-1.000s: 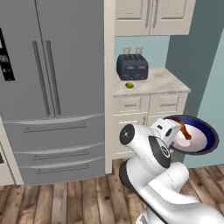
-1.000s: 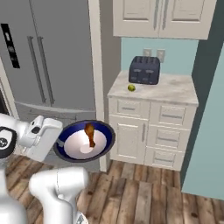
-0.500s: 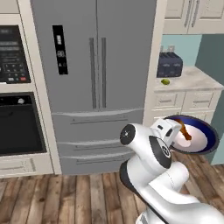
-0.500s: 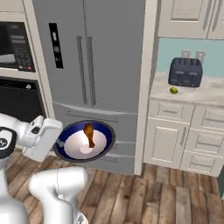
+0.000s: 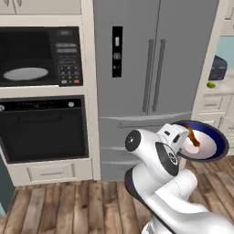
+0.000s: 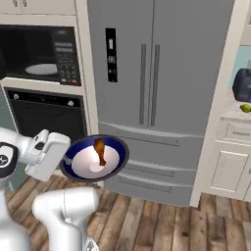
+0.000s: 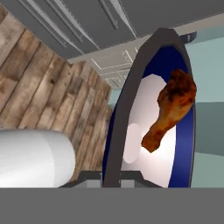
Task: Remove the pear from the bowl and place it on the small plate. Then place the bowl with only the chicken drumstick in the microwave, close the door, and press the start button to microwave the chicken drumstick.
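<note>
Now facing microwave, bowl in transit

Swung left from the toaster bench: microwave [image 5: 41,57] in view, door shut. End effector [image 6: 66,161] clamped on rim of bowl [image 6: 95,158], chicken drumstick [image 6: 100,149] inside. Pear [image 5: 210,84] left on bench. Loading next, probably.

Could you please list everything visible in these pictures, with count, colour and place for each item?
bowl: one, dark blue outside, white inside, held by its rim in front of the fridge.
chicken drumstick: one, reddish-brown, inside the bowl.
microwave: one, black, built in above the oven, white turntable showing inside.
oven: one, black, below the microwave.
fridge: one, grey, double doors, drawers beneath.
toaster: one, dark, on the counter at far right.
pear: one, yellow-green, on that counter by the toaster.
floor: wooden planks.
gripper: one, fingers shut on the bowl's rim.
</note>
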You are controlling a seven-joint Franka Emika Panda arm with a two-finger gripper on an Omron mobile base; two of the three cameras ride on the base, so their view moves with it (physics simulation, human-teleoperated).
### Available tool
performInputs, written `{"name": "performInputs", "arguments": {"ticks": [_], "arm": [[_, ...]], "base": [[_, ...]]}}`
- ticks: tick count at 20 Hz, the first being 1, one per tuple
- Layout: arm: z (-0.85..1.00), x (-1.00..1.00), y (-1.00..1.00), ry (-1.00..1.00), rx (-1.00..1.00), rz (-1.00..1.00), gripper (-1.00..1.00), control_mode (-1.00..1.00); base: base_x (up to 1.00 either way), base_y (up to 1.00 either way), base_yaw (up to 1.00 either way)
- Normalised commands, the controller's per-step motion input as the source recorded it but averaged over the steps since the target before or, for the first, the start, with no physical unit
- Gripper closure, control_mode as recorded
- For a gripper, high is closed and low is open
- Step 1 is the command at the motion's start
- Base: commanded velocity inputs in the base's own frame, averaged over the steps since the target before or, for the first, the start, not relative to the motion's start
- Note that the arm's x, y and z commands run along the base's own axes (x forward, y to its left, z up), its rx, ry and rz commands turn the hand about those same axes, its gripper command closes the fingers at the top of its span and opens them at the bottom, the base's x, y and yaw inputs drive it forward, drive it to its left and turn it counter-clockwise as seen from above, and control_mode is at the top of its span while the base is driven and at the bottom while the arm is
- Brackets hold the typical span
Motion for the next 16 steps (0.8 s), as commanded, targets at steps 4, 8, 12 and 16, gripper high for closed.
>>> {"name": "performInputs", "arguments": {"ticks": [4, 8, 12, 16], "arm": [[0.00, 0.00, 0.00, 0.00, 0.00, 0.00, 1.00, 1.00], [0.00, 0.00, 0.00, 0.00, 0.00, 0.00, 1.00, 1.00], [0.00, 0.00, 0.00, 0.00, 0.00, 0.00, 1.00, 1.00], [0.00, 0.00, 0.00, 0.00, 0.00, 0.00, 1.00, 1.00]], "base": [[0.35, 0.92, -0.01], [0.00, 0.42, -0.05], [0.31, 0.77, -0.14], [0.44, 0.55, -0.09]]}}
